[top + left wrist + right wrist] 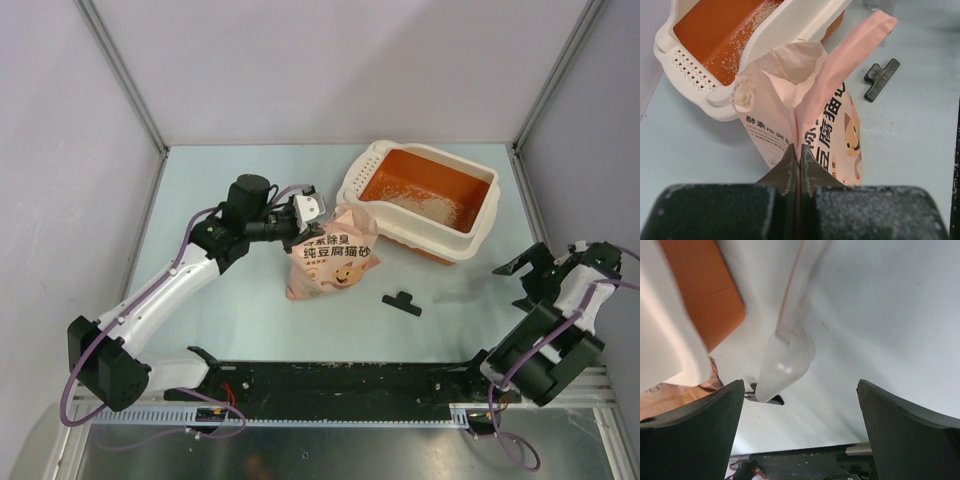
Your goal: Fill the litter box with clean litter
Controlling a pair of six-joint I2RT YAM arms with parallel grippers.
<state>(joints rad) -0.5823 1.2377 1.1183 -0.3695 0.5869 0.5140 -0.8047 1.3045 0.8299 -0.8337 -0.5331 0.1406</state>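
Pouring step: left tool (797,152) pinches pink bag (325,262) top, beside the litter box (425,236), far centre-right, holding only scattered clean litter (425,205); right tool (800,390) gapes empty. Next, tip bag over rim.

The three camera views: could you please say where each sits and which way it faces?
Top external: above and behind, looking down at the table; left arm and right arm show.
Left wrist: faces along the left gripper, shut on the pink bag, toward the litter box.
Right wrist: looks past the open right gripper at the litter box.
All share the litter box.
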